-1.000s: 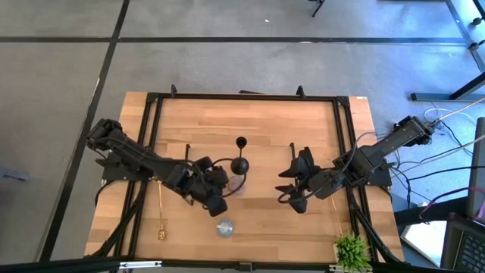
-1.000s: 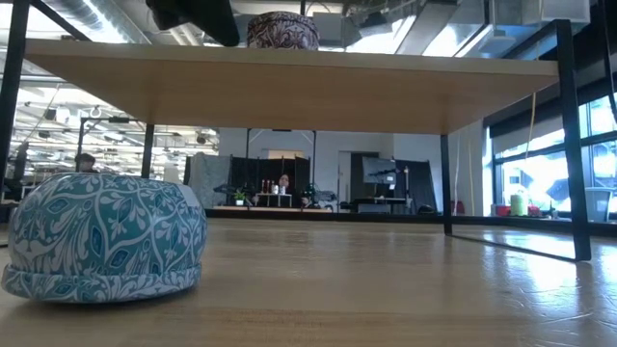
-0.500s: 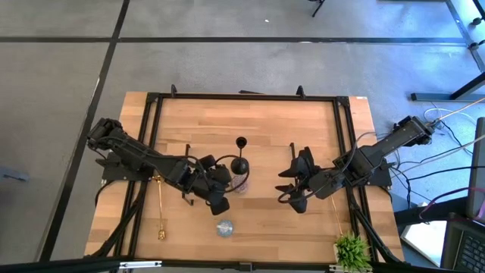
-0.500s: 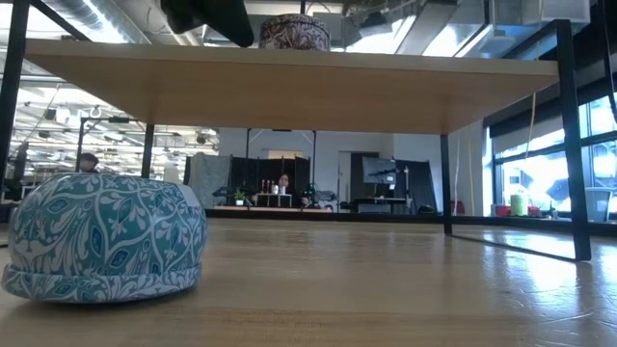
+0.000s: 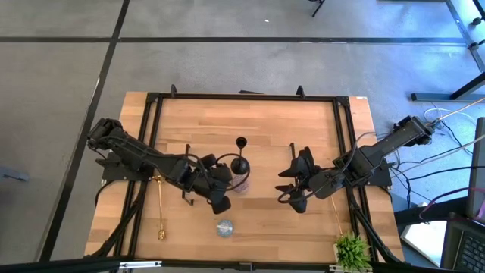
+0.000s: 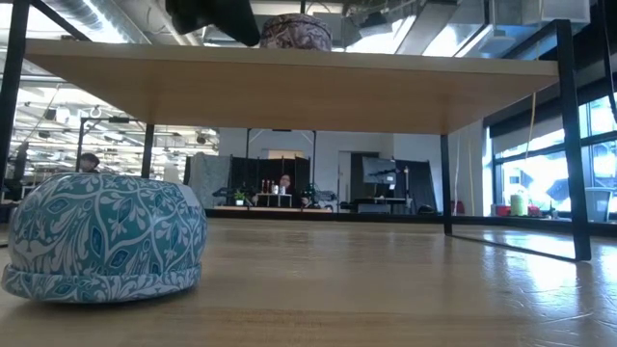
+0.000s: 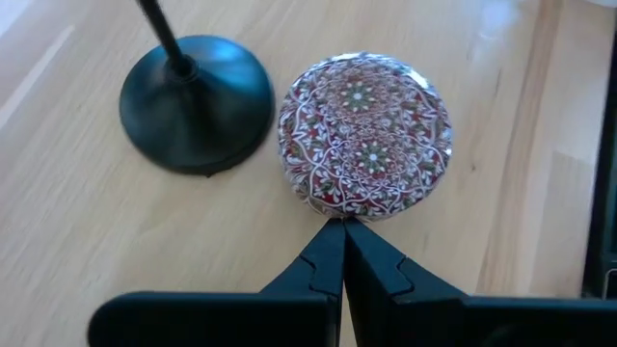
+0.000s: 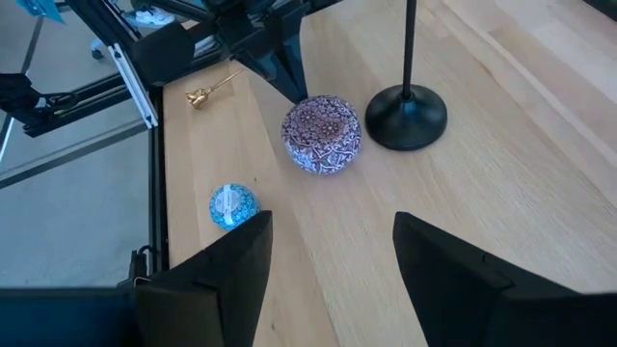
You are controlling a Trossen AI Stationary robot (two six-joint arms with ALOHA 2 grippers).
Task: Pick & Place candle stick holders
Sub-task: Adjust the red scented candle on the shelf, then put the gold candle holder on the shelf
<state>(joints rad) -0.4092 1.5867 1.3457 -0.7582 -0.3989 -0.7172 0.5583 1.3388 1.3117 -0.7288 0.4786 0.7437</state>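
We see the left gripper (image 5: 220, 203) near the middle of the wooden board (image 5: 265, 121), slightly toward its near edge. Its two fingers (image 7: 328, 260) are pressed together with no gap and hold nothing. Their tips meet the side of the mauve round holder (image 7: 365, 136), touching or nearly so. This holder sits flat on the board, just beside the round foot of the black candle stick holder (image 7: 196, 101), which stands upright. We cannot tell whether holder and foot touch.

From above, we locate the black stem's foot (image 5: 239, 164) at mid-board, with the mauve round (image 5: 241, 183) immediately on its near side.

The pale blue round holder (image 5: 224, 227) rests by itself close to the near edge of the board, left of centre. In the low view it fills the left foreground (image 6: 103, 236), and the mauve round (image 6: 295, 31) shows on the raised board above.

One gold candle stick holder (image 5: 161, 212) lies flat along the board's left end, beside the black rail, with its small cup end toward the near-left corner. A second gold stem (image 5: 336, 214) lies along the right end rail.

The right gripper (image 5: 292, 187) hovers over the right half of the board, well apart from the mauve round. Its fingers (image 8: 217, 280) are spread with nothing between them.

A small green plant (image 5: 353, 249) stands at the near-right corner.
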